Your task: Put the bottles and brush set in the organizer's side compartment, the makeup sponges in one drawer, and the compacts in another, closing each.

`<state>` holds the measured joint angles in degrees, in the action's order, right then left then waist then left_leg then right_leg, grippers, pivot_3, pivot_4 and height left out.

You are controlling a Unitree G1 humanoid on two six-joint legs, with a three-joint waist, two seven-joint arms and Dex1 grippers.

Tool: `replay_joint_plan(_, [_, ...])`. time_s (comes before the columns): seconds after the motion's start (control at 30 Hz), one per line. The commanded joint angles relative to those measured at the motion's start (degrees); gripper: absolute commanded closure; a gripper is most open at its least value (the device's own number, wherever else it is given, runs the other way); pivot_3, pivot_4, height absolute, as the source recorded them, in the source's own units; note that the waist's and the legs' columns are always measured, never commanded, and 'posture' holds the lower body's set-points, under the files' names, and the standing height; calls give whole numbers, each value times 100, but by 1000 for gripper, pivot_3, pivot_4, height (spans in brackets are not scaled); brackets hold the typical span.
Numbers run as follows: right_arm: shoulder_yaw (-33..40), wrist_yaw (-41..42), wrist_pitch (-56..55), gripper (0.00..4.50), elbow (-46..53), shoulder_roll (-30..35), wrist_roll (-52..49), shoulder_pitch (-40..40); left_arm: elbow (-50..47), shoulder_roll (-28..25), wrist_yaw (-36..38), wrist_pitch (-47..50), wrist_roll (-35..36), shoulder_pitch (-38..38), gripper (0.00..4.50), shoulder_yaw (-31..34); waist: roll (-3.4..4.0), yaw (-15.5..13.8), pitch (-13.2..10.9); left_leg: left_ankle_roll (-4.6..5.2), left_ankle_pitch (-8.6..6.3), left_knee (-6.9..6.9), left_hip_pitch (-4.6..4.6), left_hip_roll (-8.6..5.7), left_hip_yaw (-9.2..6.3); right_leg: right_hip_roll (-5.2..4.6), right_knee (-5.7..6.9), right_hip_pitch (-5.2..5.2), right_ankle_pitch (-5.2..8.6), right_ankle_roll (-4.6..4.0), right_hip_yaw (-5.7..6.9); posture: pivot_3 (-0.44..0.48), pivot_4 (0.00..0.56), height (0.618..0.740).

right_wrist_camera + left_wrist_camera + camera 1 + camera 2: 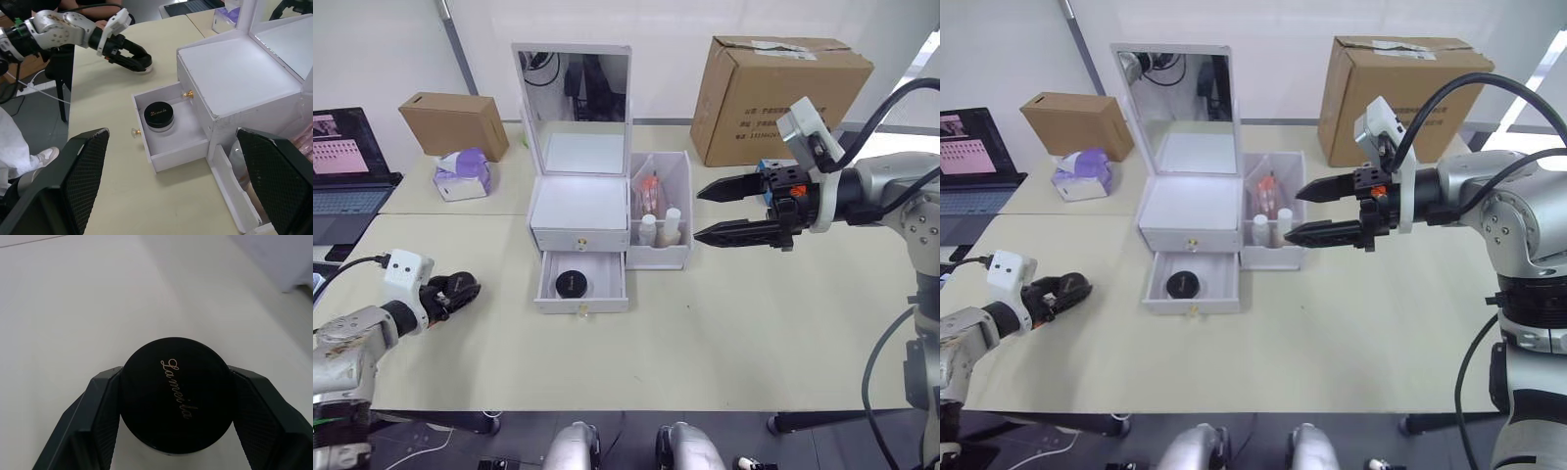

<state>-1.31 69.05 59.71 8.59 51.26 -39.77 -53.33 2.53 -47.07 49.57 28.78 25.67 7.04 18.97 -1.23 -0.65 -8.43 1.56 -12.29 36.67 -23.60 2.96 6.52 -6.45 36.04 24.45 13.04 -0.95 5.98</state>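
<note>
You are in the compact step. The left gripper (173,431) has its two fingers closed on a round black compact (175,394), one pad on each side of the rim, low over the table (724,333). The compact sits flat, lid up, with the script lettering facing the wrist camera. Being a disc, it has no long axis in plan; its short axis runs vertically through the lid, so no rotation about that axis is needed before placing.

The right gripper (1304,210) is empty, its fingers spread wide, held in the air just beside the side compartment (662,220) of the organizer (579,211). That compartment already holds the bottles (659,227) and a packet that appears to be the brush set.

The lower drawer (581,279) stands pulled out toward you, with a second compact (571,284) resting inside it. The upper drawer (579,238) is shut. The open drawer lies ahead of the left gripper and toward the robot's right, well apart from it.

Judged next move: carry the held compact across to the open drawer, keep it level, lower it into the free floor space beside the compact already there, release, then push the drawer front closed. Watch that the fingers clear the drawer walls on descent.
</note>
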Motion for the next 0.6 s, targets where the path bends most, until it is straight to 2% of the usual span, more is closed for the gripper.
replay_joint_plan(0.03, [239, -79, 68, 0, 235, 88, -186, -47, -882, -215, 818, 52, 737, 217, 1605, 111, 2, -19, -1, -1, -1, 0, -5, 0, 0, -6, -2, -1, 2, 3, 7, 0, 150, 731])
replay_joint_plan(0.1, [290, -160, 107, 0, 316, 114, -233, 13, -1088, -196, 1114, 269, 1121, 429, 1605, 15, 2, -27, -1, -2, -1, 0, -10, 0, 0, -8, -4, -1, 2, 7, 15, 0, 150, 731])
replay_joint_plan(0.17, [337, -238, 146, 0, 399, 148, -299, 77, -1171, -239, 1416, 325, 1181, 602, 1605, -237, 2, -19, -1, -1, 0, 0, -12, -3, -1, -1, -3, -6, 6, 16, 19, 0, 150, 731])
replay_joint_plan(0.27, [570, -431, 347, 0, 642, 204, -513, 269, -1066, -193, 1848, 233, 858, 1363, 1605, -1145, 3, -52, -1, 19, 11, 1, -11, -7, 0, 18, -1, -13, 9, 23, 21, 0, 150, 731])
replay_joint_plan(0.37, [802, -635, 590, 0, 891, 214, -812, 418, -489, 62, 2147, -180, 344, 2084, 1605, -1886, 3, -70, 0, 46, 27, 12, -13, -8, 0, 33, 0, -15, 10, 28, 17, 0, 150, 731])
replay_joint_plan(0.6, [1412, -1249, 1044, 0, 1544, 395, -1345, 967, 408, 572, 2673, -928, -493, 3069, 1605, -2892, 3, -36, 0, 50, 30, 22, -9, -3, -3, 65, -1, -16, 9, 28, -11, 0, 150, 731])
